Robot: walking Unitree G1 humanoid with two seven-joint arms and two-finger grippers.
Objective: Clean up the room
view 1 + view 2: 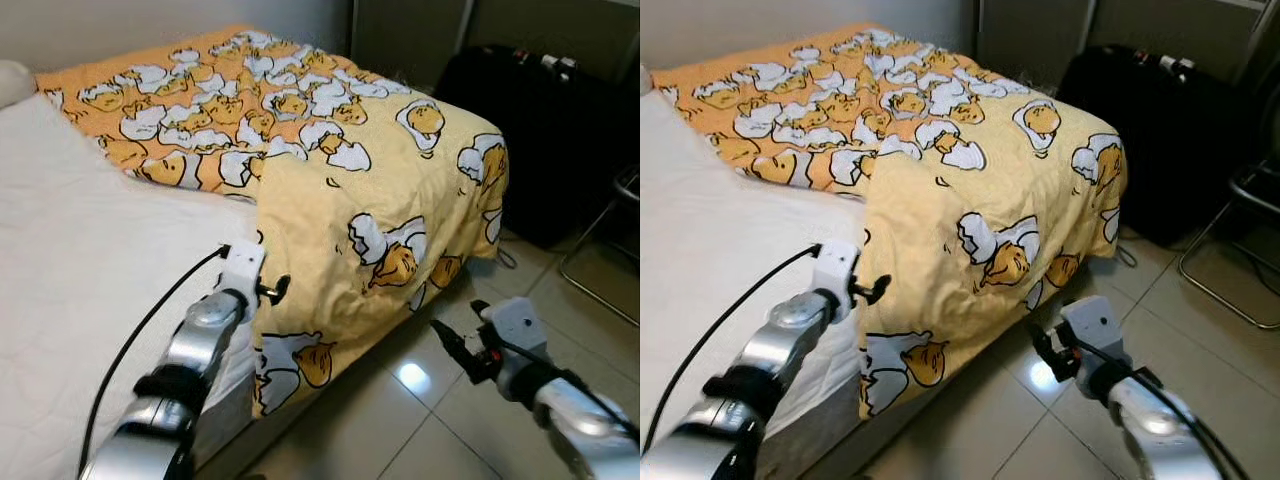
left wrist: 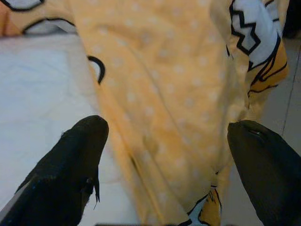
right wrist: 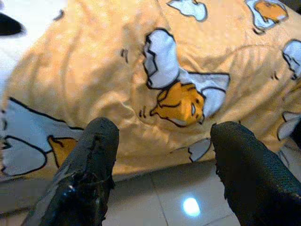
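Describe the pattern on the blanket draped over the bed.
The blanket is yellow and orange, printed with cartoon egg-yolk characters on white eggshells; clearest in the left eye view.

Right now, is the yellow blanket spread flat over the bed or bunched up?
Spread mostly flat, with some wrinkles. The yellow blanket is spread over the bed's far part, one side hanging over the edge, and the white sheet lies bare beside it.

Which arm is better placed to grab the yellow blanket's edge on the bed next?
Left, probably. The left end effector is open right at the blanket edge on the white mattress. The right end effector, also open, hangs over the floor tiles, short of the drooping side.
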